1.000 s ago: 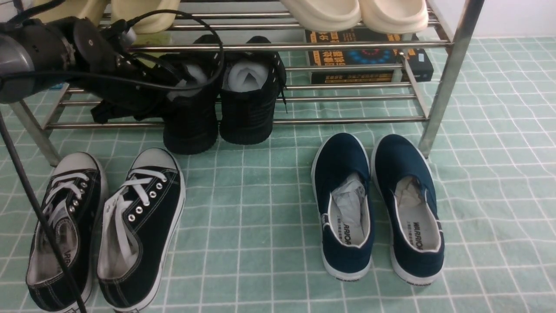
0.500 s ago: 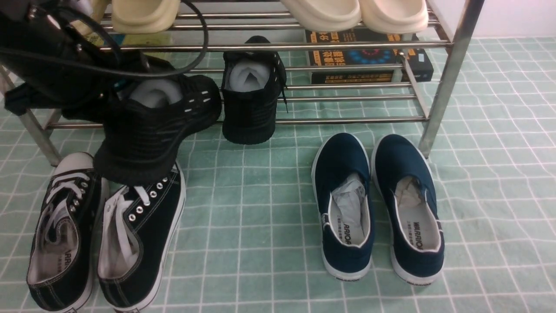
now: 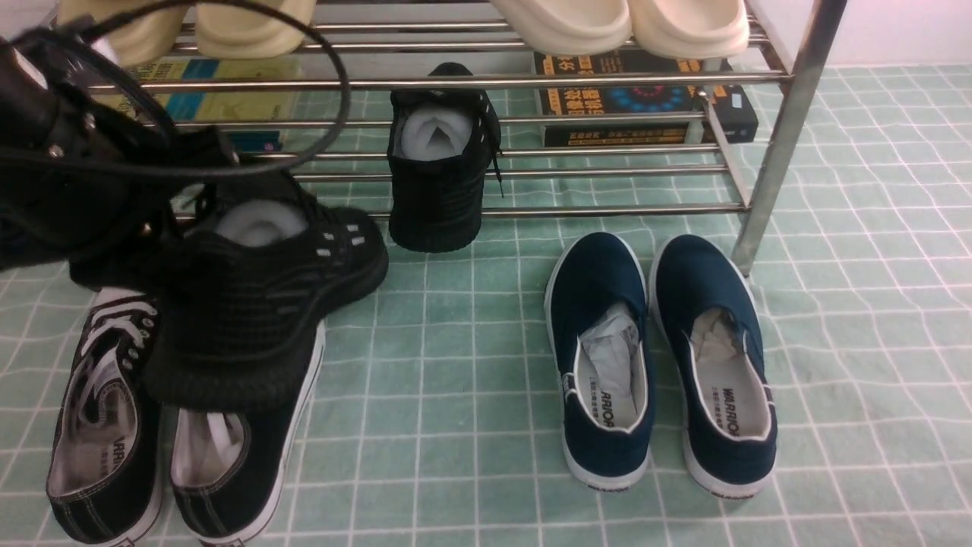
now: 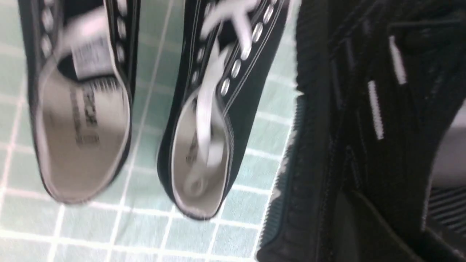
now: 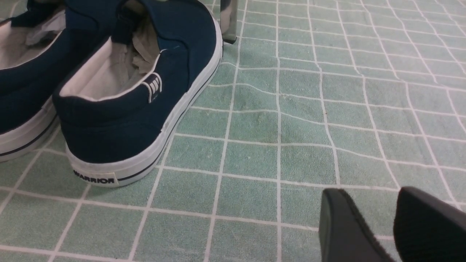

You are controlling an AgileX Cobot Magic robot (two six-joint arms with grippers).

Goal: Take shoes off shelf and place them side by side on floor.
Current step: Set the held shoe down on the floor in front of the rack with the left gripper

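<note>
— Arms first, from the left: how do they sit?

— Left arm (image 3: pixel 53 152) fills the upper left corner of the front view. It is black, with a cable looping over it, and it reaches forward and down. Left gripper (image 4: pixel 398 222) pinches the collar of one black mesh sneaker (image 3: pixel 258 304). The wrist view shows a finger outside the shoe's wall and a ribbed pad (image 4: pixel 446 205) inside, by the white stuffing. That sneaker hangs tilted in the air, clear of the shelf (image 3: pixel 607 210), above the canvas sneakers (image 3: pixel 99 433) on the floor (image 3: pixel 456 380).

— And its partner?

— Other mesh sneaker (image 3: pixel 437 175) stands near the middle of the shelf's lower tier. Its heel faces the camera and overhangs the front tube. Further right, navy slip-ons (image 3: pixel 661 357) lie side by side on the floor in front of the shelf. Right gripper (image 5: pixel 378 233) appears only in its own wrist view, low over bare floor near the slip-ons, with its fingers spread and nothing between them.

— What is hard to make out?

— From the front, the arm and the lifted sneaker hide the left gripper's fingers. That sneaker also covers the laces and toe of one canvas sneaker. The left wrist view is smeared by motion blur. Cream slippers (image 3: pixel 619 23) on the top tier are cut off by the frame edge. Dark books (image 3: pixel 645 99) sit behind the lower tubes, and I cannot tell whether they are on the tier or under it. Of the right arm, only two black fingertips show.
</note>
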